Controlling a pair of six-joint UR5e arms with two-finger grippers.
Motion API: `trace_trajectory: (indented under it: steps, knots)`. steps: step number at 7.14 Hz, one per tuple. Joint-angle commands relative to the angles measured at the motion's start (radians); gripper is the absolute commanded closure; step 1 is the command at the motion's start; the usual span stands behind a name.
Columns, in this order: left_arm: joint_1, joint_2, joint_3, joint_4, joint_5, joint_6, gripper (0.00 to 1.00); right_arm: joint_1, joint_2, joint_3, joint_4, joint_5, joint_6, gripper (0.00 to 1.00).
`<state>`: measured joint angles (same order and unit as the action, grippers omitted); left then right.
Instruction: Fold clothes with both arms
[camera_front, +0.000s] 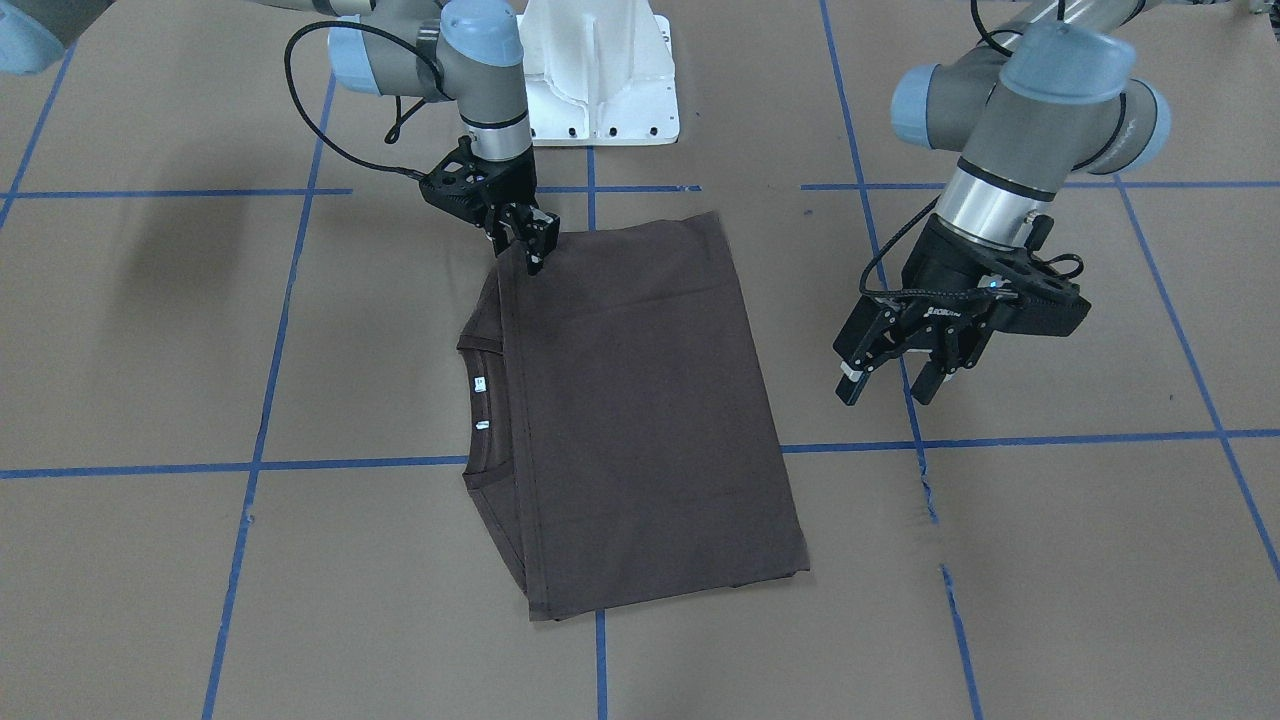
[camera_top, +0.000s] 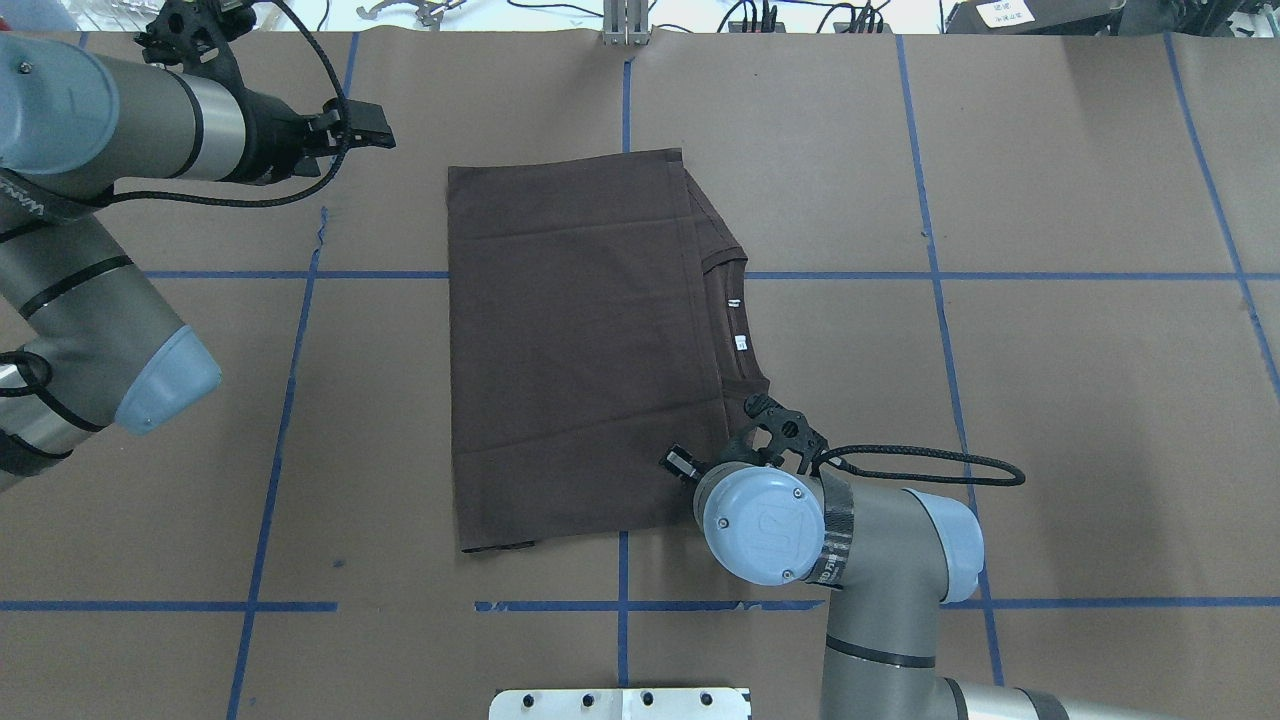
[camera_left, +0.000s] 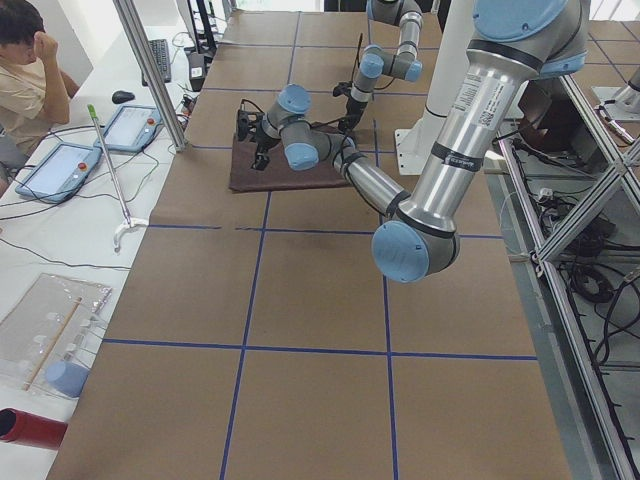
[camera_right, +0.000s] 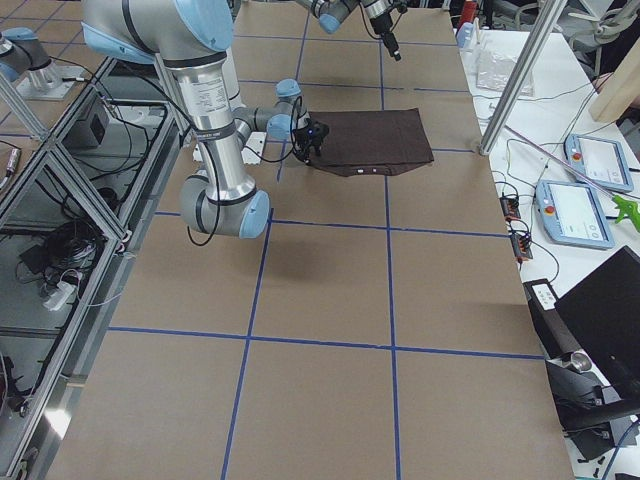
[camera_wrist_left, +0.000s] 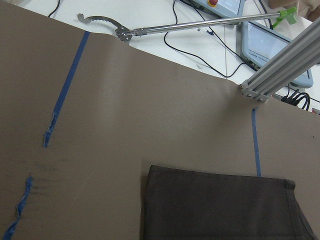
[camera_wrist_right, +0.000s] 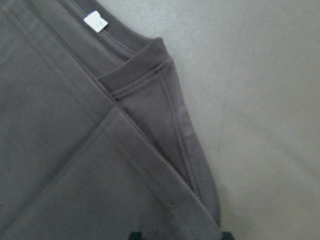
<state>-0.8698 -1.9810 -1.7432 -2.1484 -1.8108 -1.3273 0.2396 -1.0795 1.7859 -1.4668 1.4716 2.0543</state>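
The dark brown T-shirt (camera_front: 640, 400) lies folded into a flat rectangle on the table's middle (camera_top: 570, 340). Its ribbed collar (camera_front: 480, 400) and white labels (camera_top: 741, 342) stick out on the robot's right side. My right gripper (camera_front: 530, 255) is down at the shirt's corner nearest the robot. In the right wrist view its fingertips (camera_wrist_right: 135, 235) stand apart over the cloth edge (camera_wrist_right: 175, 150), so it is open. In the overhead view its wrist partly hides it. My left gripper (camera_front: 893, 385) is open and empty, raised above the table beside the shirt's other side (camera_wrist_left: 220, 205).
The white pedestal base (camera_front: 600, 80) stands at the robot's edge. Blue tape lines (camera_front: 350, 465) cross the brown paper cover. Beyond the far edge are an aluminium post (camera_left: 150, 70), tablets (camera_left: 60, 165), a reach tool (camera_wrist_left: 175, 27) and a seated operator (camera_left: 30, 60).
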Motion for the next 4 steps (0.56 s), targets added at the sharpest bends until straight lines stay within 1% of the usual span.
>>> trace_trajectory:
  steps: [1,2,4]
  knots:
    - [0.000,0.001,0.001,0.001,-0.001,-0.001,0.00,0.003,0.009,0.007,-0.009,0.003,-0.014,1.00]
    - [0.000,0.002,0.001,0.001,-0.001,-0.001,0.00,0.003,0.006,-0.002,-0.018,0.003,-0.020,1.00]
    - [0.002,0.001,0.002,0.001,-0.001,-0.003,0.00,0.007,0.015,0.013,-0.039,0.003,-0.037,1.00]
